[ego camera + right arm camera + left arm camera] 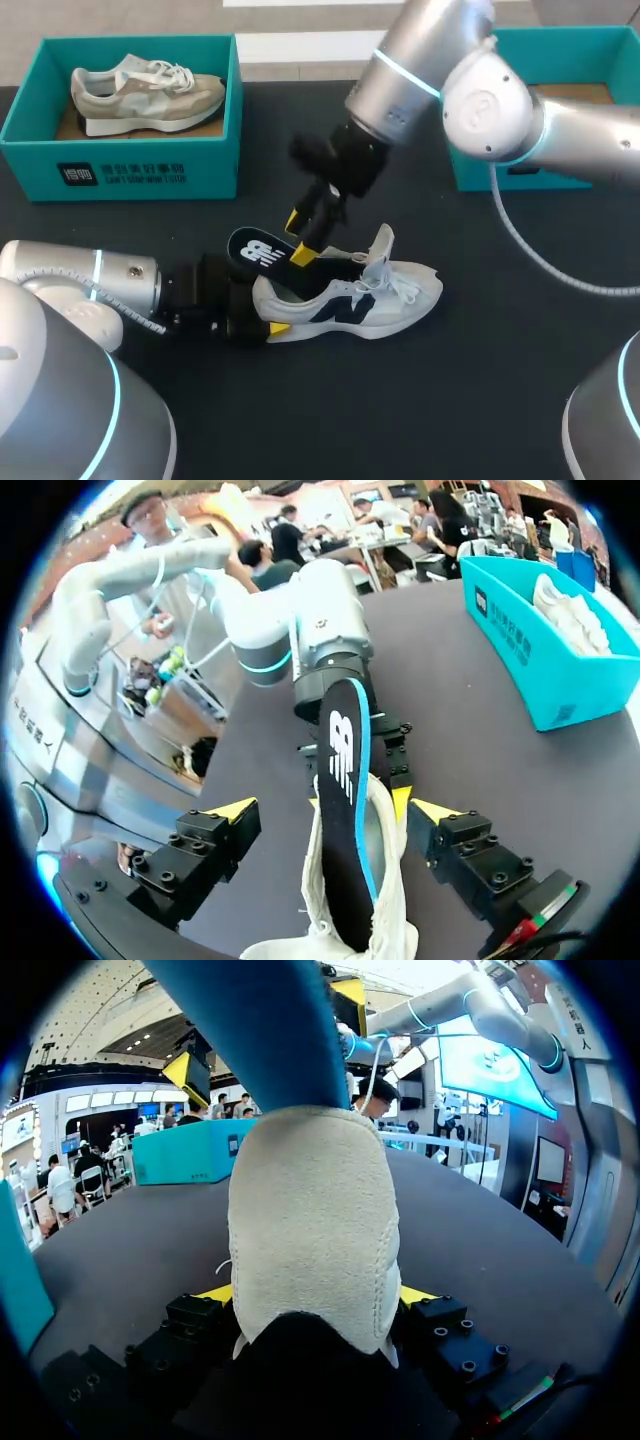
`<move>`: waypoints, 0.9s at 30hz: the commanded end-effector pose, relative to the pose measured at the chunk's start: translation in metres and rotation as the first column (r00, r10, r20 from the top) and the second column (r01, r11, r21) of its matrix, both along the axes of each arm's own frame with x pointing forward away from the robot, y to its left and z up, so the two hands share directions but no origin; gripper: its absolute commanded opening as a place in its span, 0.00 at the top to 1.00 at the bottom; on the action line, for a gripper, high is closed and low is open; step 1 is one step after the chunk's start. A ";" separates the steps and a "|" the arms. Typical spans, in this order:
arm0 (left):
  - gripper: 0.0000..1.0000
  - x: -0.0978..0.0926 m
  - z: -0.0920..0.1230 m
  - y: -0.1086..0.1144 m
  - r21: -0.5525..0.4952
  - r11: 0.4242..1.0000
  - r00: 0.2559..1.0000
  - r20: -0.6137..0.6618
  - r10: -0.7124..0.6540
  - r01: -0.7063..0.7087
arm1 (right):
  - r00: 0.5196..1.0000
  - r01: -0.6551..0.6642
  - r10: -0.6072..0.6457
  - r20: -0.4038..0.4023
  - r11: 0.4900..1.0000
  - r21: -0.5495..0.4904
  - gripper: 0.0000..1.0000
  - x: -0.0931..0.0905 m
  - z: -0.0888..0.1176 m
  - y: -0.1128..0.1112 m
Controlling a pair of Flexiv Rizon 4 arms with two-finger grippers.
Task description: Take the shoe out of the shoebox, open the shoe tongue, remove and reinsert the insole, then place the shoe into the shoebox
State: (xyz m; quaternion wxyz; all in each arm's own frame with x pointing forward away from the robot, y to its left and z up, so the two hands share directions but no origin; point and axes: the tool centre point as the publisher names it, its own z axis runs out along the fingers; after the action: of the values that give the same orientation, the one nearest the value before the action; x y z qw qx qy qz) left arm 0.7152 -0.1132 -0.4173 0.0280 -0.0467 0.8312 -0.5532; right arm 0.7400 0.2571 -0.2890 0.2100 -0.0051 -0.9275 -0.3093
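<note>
— At mid-table: where does the white shoe (350, 300) lie, and what holds it?
— On its sole on the black table (480, 400), toe toward the right arm's side. Left gripper (315, 1295) clamped on the heel, one finger on each side. Dark insole (258, 250) sticks out of the opening, slanting over the heel.
— Right gripper (333, 810)?
— Above the shoe's heel end. Jaws apart, insole between them, touching neither finger.
— Open room?
— Bare table in front of the shoe and past its toe. Behind the shoe, left: teal box (120, 170) with a beige shoe (145, 92) inside. Behind it, right: second teal box (480, 175), partly hidden by the right arm. Both boxes well apart from the shoe.
</note>
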 end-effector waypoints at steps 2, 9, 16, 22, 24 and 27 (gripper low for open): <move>1.00 0.000 -0.008 -0.002 0.003 1.000 1.000 -0.001 0.000 0.000 | 0.998 0.021 -0.015 -0.066 0.995 0.098 0.56 -0.001 -0.017 0.007; 1.00 0.000 -0.008 -0.002 0.003 1.000 1.000 -0.001 0.000 0.000 | 0.995 0.012 -0.002 -0.100 0.995 0.101 0.56 -0.004 -0.024 0.015; 1.00 0.000 -0.008 -0.002 0.003 1.000 1.000 -0.001 0.000 0.000 | 0.990 -0.026 0.041 -0.133 0.993 0.115 0.60 -0.007 -0.033 0.028; 1.00 0.000 -0.008 -0.002 0.003 1.000 1.000 -0.001 0.000 0.000 | 0.988 -0.037 0.053 -0.143 0.993 0.112 1.00 -0.007 -0.034 0.031; 1.00 0.000 -0.008 -0.002 0.003 1.000 1.000 -0.001 0.000 0.000 | 0.989 -0.046 0.061 -0.138 0.993 0.107 1.00 -0.006 -0.029 0.032; 1.00 0.000 -0.008 -0.002 0.003 1.000 1.000 -0.001 0.000 0.000 | 0.992 -0.063 0.076 -0.097 0.989 0.136 1.00 -0.002 -0.014 0.034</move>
State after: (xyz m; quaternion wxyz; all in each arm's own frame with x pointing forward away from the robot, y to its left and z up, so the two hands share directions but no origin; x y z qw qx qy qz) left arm 0.7152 -0.1131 -0.4173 0.0280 -0.0467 0.8312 -0.5533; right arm 0.7350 0.2896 -0.3144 0.2719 0.0209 -0.8910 -0.3630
